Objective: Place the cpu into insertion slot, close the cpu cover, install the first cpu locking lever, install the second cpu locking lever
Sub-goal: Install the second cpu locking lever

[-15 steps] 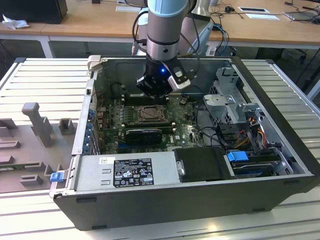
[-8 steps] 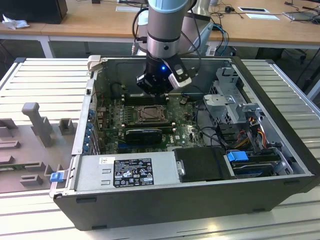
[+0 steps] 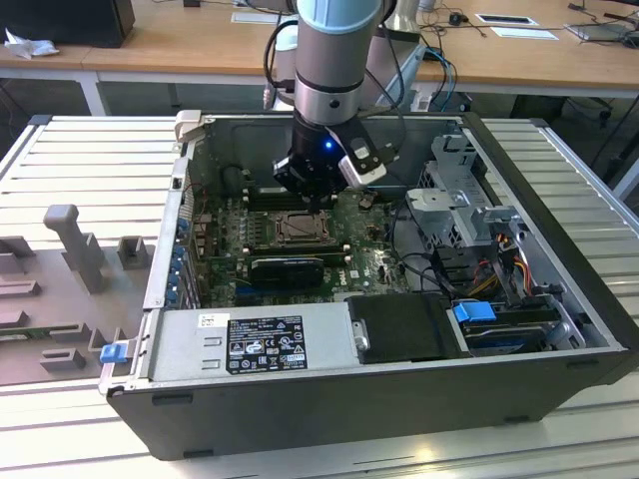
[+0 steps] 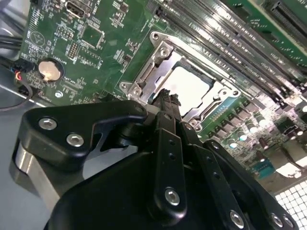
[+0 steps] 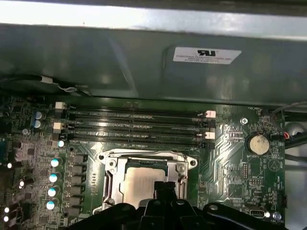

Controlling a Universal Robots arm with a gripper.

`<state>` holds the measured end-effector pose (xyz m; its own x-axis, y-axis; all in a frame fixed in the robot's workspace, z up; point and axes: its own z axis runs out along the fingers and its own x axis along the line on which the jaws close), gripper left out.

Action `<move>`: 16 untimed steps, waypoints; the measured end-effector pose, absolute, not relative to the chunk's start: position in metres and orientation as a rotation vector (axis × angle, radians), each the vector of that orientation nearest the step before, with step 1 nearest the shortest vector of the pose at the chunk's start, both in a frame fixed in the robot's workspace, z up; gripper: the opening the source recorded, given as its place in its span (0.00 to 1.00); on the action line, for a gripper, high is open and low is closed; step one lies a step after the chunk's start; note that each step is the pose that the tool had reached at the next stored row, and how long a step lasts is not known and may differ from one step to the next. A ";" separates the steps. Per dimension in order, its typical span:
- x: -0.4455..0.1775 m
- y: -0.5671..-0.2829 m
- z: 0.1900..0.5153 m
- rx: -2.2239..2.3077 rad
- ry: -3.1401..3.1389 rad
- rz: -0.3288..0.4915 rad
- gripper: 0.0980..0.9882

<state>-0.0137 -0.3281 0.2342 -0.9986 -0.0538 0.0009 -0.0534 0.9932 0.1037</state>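
Note:
The cpu (image 4: pixel 189 86) (image 5: pixel 139 184) lies flat in the insertion slot (image 3: pixel 298 228), its pale face showing through the window of the cpu cover (image 4: pixel 158 57) (image 5: pixel 144 155). The silver cover frame lies down flat around the chip. My gripper (image 4: pixel 165 98) (image 5: pixel 164 188) hangs just above one edge of the cover, fingers shut together with nothing between them. In the exterior view the gripper (image 3: pixel 318 203) stands upright inside the open computer case, right over the socket. The black fingers hide part of the chip and the cover's near edge in both wrist views.
Long memory slots (image 5: pixel 134 127) run beside the socket, and a coin battery (image 5: pixel 259 143) sits on the green board. The case wall (image 5: pixel 144 62) rises close behind. A power supply (image 3: pixel 260 344), a drive cage (image 3: pixel 469 200) and cables (image 3: pixel 499 269) crowd the case.

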 end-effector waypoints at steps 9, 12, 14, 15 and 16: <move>-0.014 -0.349 0.247 0.084 -3.133 -0.163 0.01; -0.014 -0.359 0.247 0.084 -3.132 -0.178 0.01; -0.014 -0.361 0.245 0.084 -3.130 -0.194 0.01; -0.014 -0.362 0.244 0.084 -3.130 -0.196 0.01; -0.014 -0.364 0.241 0.084 -3.130 -0.196 0.01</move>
